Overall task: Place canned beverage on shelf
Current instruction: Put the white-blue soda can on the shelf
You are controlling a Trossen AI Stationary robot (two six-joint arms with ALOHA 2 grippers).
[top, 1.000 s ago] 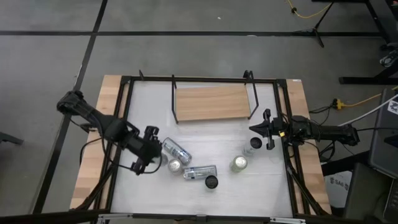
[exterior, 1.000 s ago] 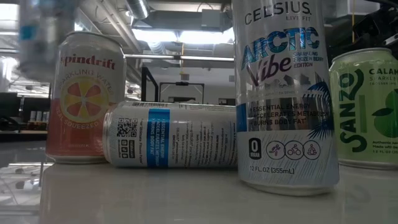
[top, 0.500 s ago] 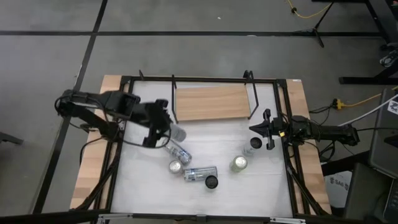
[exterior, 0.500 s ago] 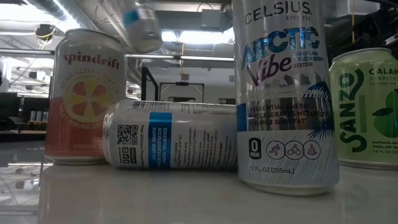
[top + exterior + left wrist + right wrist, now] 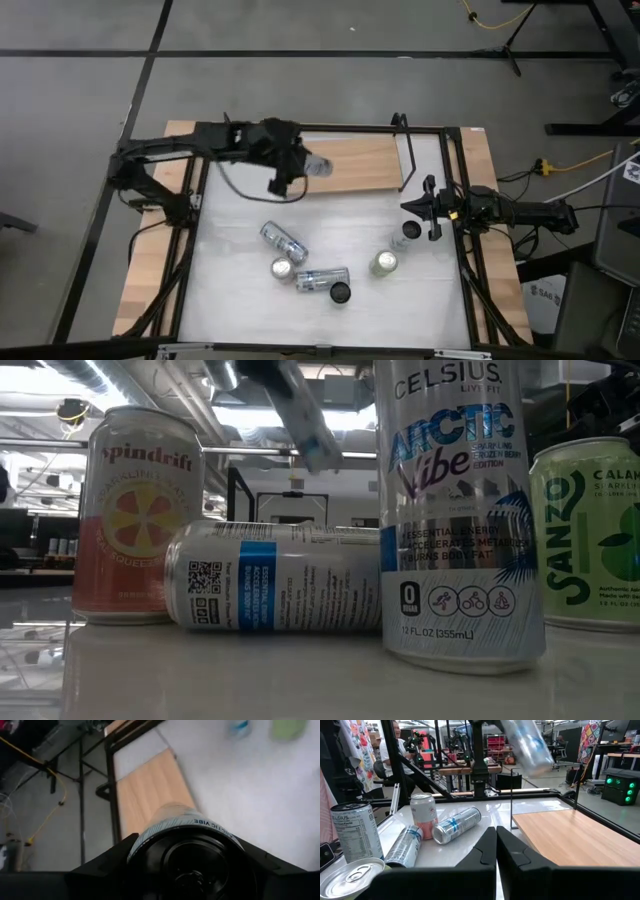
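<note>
My left gripper (image 5: 296, 168) is shut on a silver-and-blue can (image 5: 317, 166) in the air over the left end of the shelf (image 5: 355, 165), a light-wood board with black wire uprights at the table's far side. The can also shows in the low view (image 5: 305, 420), the left wrist view (image 5: 192, 852) and the right wrist view (image 5: 527, 745). The shelf also shows in the left wrist view (image 5: 150, 790) and the right wrist view (image 5: 575, 837). My right gripper (image 5: 425, 208) is shut and empty at the table's right side. My left gripper pinches the can's side wall (image 5: 165, 820) between its two fingers (image 5: 107, 865), with the can's dark end turned toward the wrist. The can is lifted clear, tilted, above the shelf's left end.
Several cans are at the table's middle near side: one lying (image 5: 283, 240), a pink one upright (image 5: 281, 267), another lying (image 5: 321, 278), a dark-topped one (image 5: 341, 292), a green one (image 5: 384, 263), and one beside my right gripper (image 5: 410, 230). A black frame (image 5: 320, 128) rims the table.
My left gripper has carried the can up from beside the cans at the table's left, toward the far edge and to the right, to above the shelf's left end, and has turned on the way. The cans on the table have kept still.
</note>
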